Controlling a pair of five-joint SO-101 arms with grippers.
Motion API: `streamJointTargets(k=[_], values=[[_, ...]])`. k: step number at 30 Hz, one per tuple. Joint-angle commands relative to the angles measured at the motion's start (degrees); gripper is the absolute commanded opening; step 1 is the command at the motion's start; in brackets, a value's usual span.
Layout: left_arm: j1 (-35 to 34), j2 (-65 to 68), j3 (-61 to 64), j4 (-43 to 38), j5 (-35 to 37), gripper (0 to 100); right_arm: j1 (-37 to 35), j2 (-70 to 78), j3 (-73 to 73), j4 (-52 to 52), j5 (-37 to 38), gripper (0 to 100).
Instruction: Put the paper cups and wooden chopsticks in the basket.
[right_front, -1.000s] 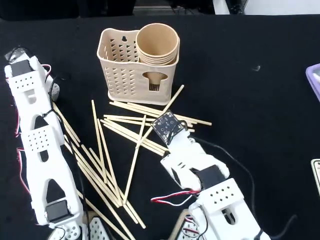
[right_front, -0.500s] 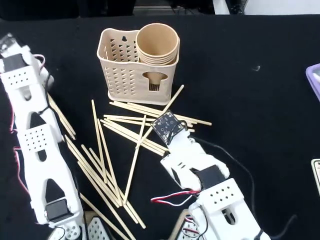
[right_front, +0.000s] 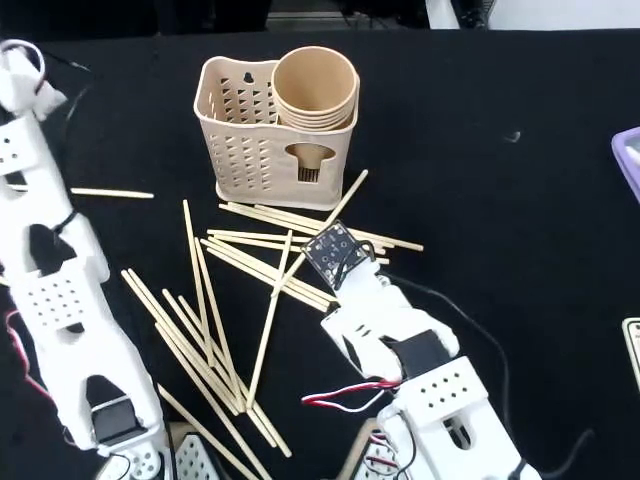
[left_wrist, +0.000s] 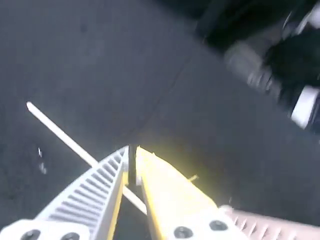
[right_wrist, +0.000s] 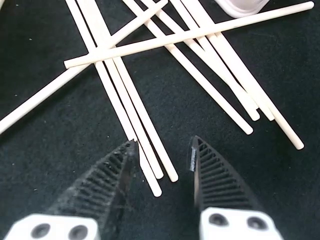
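Over the last second the left arm (right_front: 50, 290) has swung toward the upper left of the frame, and its far end now sits in the top left corner. One chopstick (right_front: 112, 192) that lay slanted beside the arm now sticks out level from the arm's side, lying loose on the table.

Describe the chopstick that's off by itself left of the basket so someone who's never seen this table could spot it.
Find the beige basket near the table's far middle, then look left toward the white left arm at the edge. The single chopstick juts sideways from that arm. Unlike the heap of chopsticks in front of the basket, it touches no other stick.
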Motion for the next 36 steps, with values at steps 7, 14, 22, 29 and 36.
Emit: streamJointTargets(k=[7, 14, 22, 29, 36], values=[[-5.41, -3.78, 26.51, 0.18, -0.09, 4, -0.79, -1.27, -1.01, 0.35, 0.18, 17.2], [-16.84, -14.51, 52.62, 0.18, -3.16, 24, -0.79, -1.27, -1.01, 0.18, 0.18, 17.2], [-27.03, -24.35, 81.10, -18.55, -7.12, 21, -0.79, -1.27, -1.01, 0.00, 0.18, 17.2], [-29.93, -24.70, 91.91, -32.35, -6.77, 21, -0.79, -1.27, -0.22, -0.09, 0.18, 17.2], [-29.49, -24.70, 101.76, -44.31, -6.59, 19, -0.79, -1.27, -0.22, -0.09, 0.18, 17.2]])
